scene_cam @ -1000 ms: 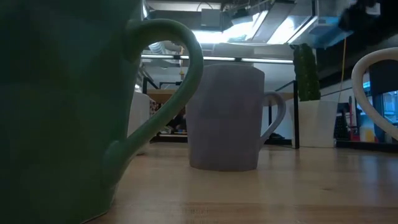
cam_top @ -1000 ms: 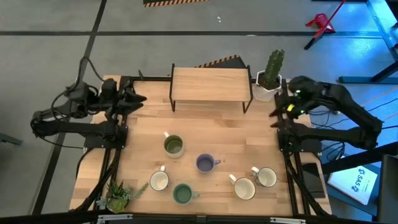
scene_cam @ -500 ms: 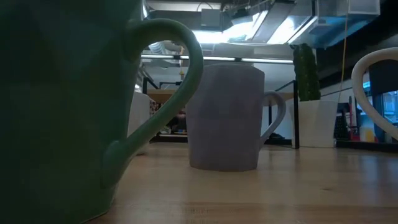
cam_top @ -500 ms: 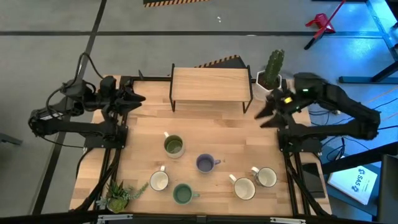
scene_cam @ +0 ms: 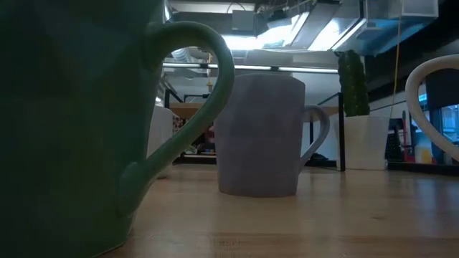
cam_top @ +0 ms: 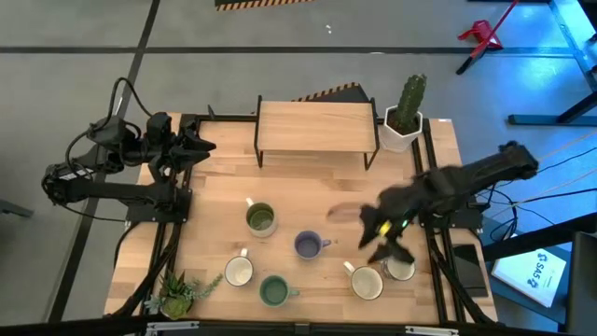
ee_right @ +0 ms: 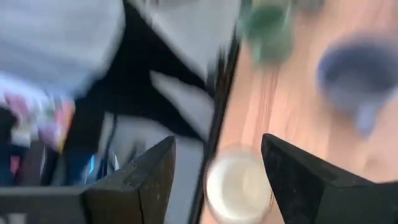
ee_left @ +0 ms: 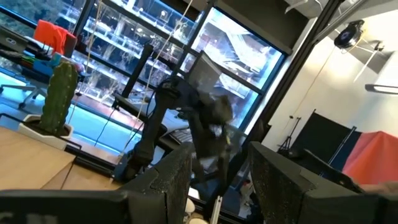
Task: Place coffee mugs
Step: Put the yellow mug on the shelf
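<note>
Six mugs stand upright on their bases on the near half of the table: yellow-olive (cam_top: 261, 218), purple-blue (cam_top: 308, 245), white (cam_top: 239, 271), green (cam_top: 273, 291), white (cam_top: 366, 281) and white (cam_top: 401, 270). My right gripper (cam_top: 384, 245) hovers open over the two right-hand white mugs and partly covers the right one. In the right wrist view a white mug (ee_right: 239, 186) shows in the gap between its fingers, untouched. My left gripper (cam_top: 207, 147) waits open at the far left. The low view is filled by the green mug (scene_cam: 72, 129) and the purple-blue mug (scene_cam: 262, 136).
A wooden shelf on black legs (cam_top: 315, 126) stands at the far middle, with a cactus in a white pot (cam_top: 404, 117) to its right. A small green plant (cam_top: 179, 291) lies at the near left corner. Bare wood stretches between the shelf and the mugs.
My right arm has swung fast from the far right edge beside the cactus toward the near edge and the table's middle. Its gripper has tipped downward and now hangs blurred over the two right-hand white mugs. No mug has moved.
</note>
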